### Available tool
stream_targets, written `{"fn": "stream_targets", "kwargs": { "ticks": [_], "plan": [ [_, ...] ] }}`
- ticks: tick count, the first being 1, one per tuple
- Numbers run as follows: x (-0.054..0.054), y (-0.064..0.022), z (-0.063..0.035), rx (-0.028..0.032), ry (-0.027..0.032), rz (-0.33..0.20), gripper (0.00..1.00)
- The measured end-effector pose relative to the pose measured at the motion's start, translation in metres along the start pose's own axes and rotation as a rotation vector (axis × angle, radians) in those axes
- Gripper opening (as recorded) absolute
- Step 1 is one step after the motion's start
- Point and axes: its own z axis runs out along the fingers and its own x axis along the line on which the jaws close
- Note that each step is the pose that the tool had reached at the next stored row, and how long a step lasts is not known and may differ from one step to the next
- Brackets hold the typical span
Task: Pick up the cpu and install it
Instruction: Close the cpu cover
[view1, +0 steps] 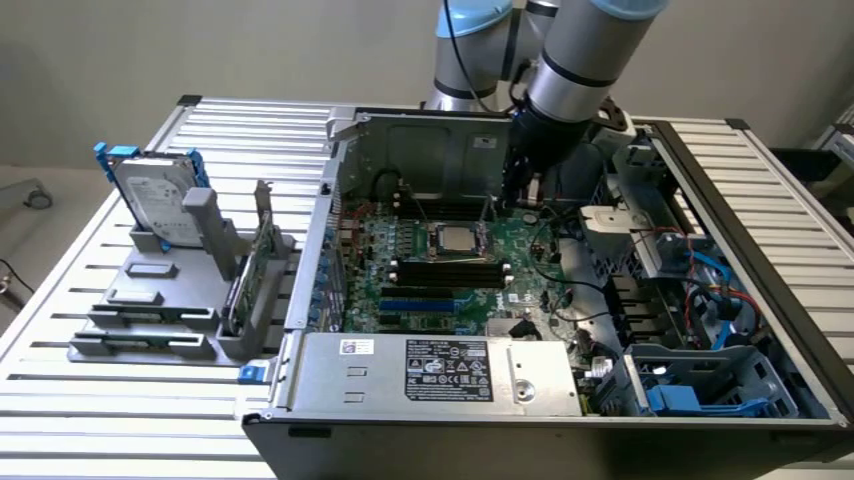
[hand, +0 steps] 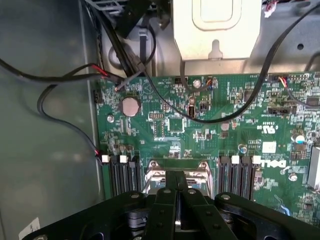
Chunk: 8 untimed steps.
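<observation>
Claw (hand: 176, 181) hangs squeezed together, nothing in it, over the green motherboard (view1: 541, 275); small flat square silver cpu (view1: 454, 238) sits socketed just beside it.

The exterior view is looking down from afar; the wrist view is looking closely; both are seeing the green board (view1: 541, 262).
</observation>
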Motion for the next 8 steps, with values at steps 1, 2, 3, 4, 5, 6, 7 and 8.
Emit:
{"fn": "stream_targets", "kwargs": {
  "ticks": [1,2,3,4,5,6,7,8],
  "plan": [
    [-0.0001,-0.0008,0.0001,0.0085,-0.0003,0.001,0.11],
    [-0.0001,-0.0015,0.0002,0.0174,-0.0007,0.002,0.11],
    [-0.0001,-0.0021,0.0003,0.0269,-0.0011,0.004,0.11],
    [-0.0001,-0.0026,0.0004,0.0369,-0.0016,0.005,0.11],
    [-0.0002,-0.003,0.0004,0.046,-0.0022,0.006,0.11],
    [-0.0002,-0.0033,0.0005,0.0551,-0.0027,0.007,0.11],
    [-0.0002,-0.0037,0.0005,0.0641,-0.0032,0.009,0.11],
    [-0.0002,-0.0041,0.0006,0.0725,-0.0036,0.01,0.11]
  ]
}}
